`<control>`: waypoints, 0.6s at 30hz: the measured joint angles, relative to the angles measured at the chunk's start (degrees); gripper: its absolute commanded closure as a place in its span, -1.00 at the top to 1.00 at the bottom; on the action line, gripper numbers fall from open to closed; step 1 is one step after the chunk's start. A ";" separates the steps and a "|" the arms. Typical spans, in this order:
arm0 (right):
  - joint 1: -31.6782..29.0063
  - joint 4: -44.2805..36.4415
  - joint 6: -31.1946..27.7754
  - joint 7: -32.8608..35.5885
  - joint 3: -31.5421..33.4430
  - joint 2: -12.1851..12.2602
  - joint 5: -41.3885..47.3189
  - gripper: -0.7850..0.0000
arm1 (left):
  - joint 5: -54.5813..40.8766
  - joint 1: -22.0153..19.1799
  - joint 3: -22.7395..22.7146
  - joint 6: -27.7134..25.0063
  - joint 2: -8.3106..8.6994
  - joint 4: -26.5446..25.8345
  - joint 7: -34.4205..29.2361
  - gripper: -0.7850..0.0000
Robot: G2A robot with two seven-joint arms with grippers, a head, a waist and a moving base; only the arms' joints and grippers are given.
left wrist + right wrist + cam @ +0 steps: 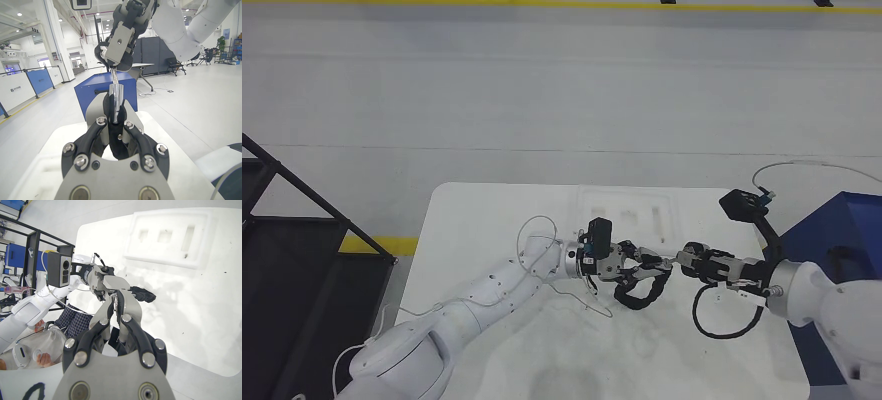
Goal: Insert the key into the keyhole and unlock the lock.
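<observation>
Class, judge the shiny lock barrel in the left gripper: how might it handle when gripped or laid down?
The lock barrel looks like polished metal, so probably stiff and slippery between the fingers of the left gripper. Its round shape suggests it could roll if laid down, though its black cable may check that.

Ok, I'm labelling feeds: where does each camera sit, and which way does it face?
Top view: above the arms, facing down at the table; both arms show.
Left wrist view: behind the left gripper, shut on the lock, facing the right gripper.
Right wrist view: behind the right gripper, shut on the key, facing the left gripper.
Shared: wrist views show both grippers.
</observation>
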 measured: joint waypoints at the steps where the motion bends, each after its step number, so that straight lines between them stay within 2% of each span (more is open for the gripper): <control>1: 0.00 0.00 -0.04 -0.04 -0.16 0.01 -0.11 -1.00 | 0.00 -0.06 0.06 -0.02 0.01 -0.04 -0.02 -1.00; 18: 2.09 0.00 1.23 -0.09 -4.64 0.17 -5.66 -1.00 | -0.12 -0.58 0.69 -0.01 0.00 -0.16 -0.01 -1.00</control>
